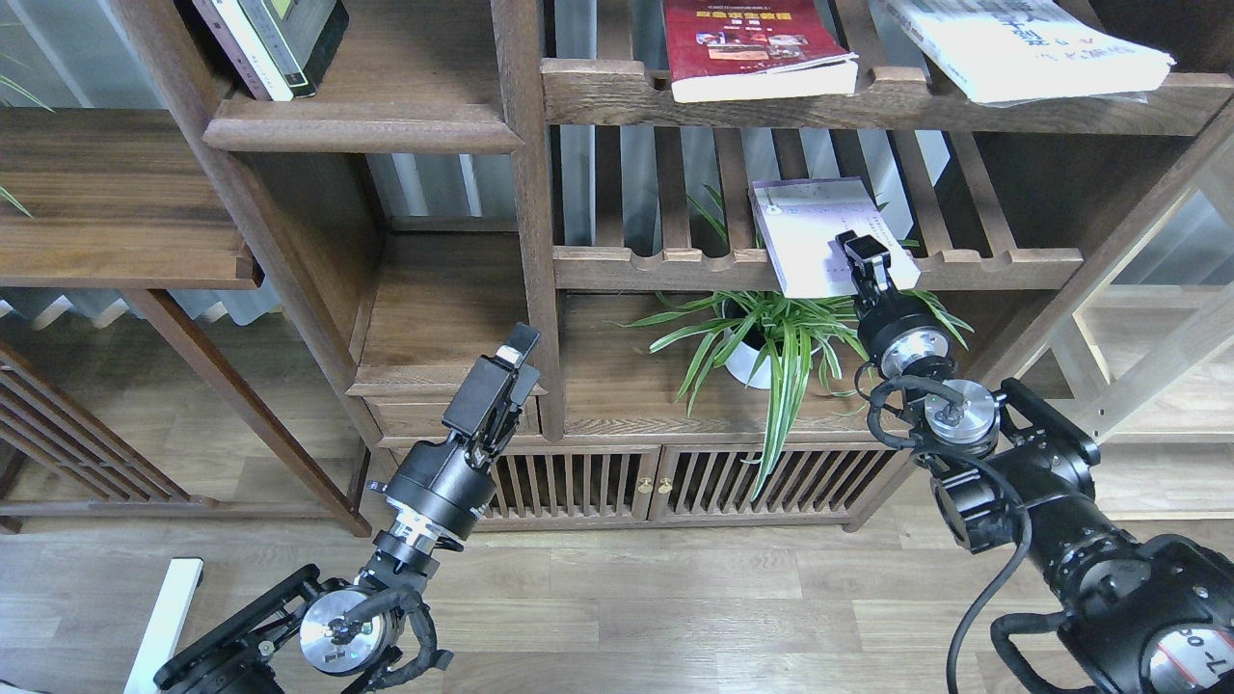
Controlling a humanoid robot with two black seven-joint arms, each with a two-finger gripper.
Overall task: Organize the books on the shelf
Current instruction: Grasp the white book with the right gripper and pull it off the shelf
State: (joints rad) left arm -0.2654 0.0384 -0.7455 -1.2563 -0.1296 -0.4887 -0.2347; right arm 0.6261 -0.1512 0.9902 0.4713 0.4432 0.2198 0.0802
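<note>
A pale lavender-white book (805,226) lies flat on the lower slatted shelf (665,265), its front edge overhanging the rail. My right gripper (863,255) is shut on that book's front right corner, one finger showing on top. A dark red book (752,48) and a large white book with blue characters (1022,43) lie on the upper slatted shelf. The solid plank shelf (362,125) at upper left holds slim white, green and dark-spined books (275,39) leaning together. My left gripper (511,357) hangs low by the centre post, holding nothing; its dark fingers cannot be told apart.
A potted spider plant (771,342) stands under the lower slatted shelf, to the left of my right wrist. The vertical centre post (535,222) divides the bookcase. A slatted cabinet with two doors (665,482) sits at the bottom. A wooden side ledge (116,202) extends at left.
</note>
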